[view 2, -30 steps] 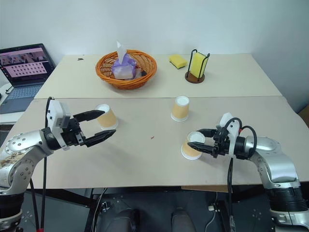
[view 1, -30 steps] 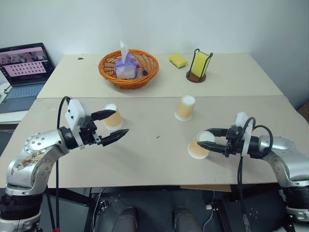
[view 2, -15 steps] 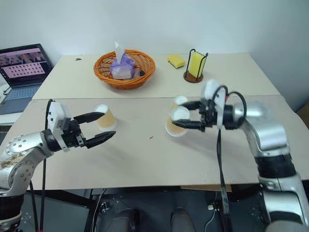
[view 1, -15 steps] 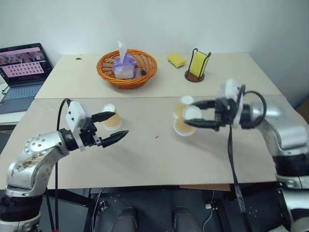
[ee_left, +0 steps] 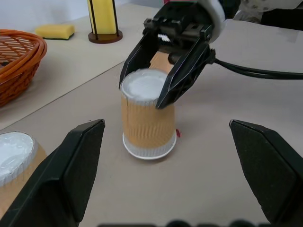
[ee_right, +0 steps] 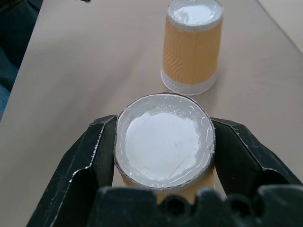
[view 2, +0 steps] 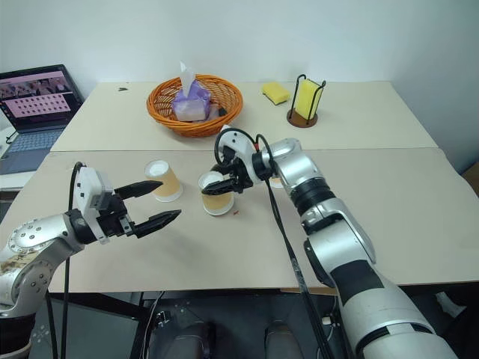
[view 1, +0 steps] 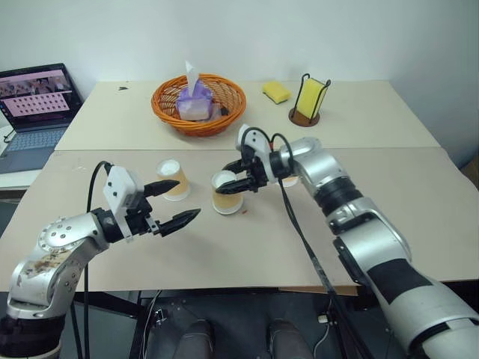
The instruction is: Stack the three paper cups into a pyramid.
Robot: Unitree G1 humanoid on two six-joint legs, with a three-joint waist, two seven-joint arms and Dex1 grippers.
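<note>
On the near table (view 1: 247,254) before you, the right gripper (view 1: 238,175) is clamped on an upside-down paper cup (view 1: 226,193), its two black fingers pinching the white base from either side while the cup's rim sits at the tabletop near the middle. Just to the left of it, apart from it, stands a second cup (view 1: 174,179), also inverted. A third cup (view 1: 289,180) peeks out from behind the right arm, to the right of the held one; how it stands you cannot tell. The left gripper (view 1: 171,203) hovers nearer you and left of the held cup, jaws spread wide and holding nothing, with the second cup just beyond its far finger.

On the far table (view 1: 359,120) sit an orange wicker basket (view 1: 199,105) holding a purple tissue pack (view 1: 193,103), a yellow sponge (view 1: 277,93) lying flat, and another yellow sponge upright in a black wire holder (view 1: 308,102). An open laptop (view 1: 36,105) rests at the far left.
</note>
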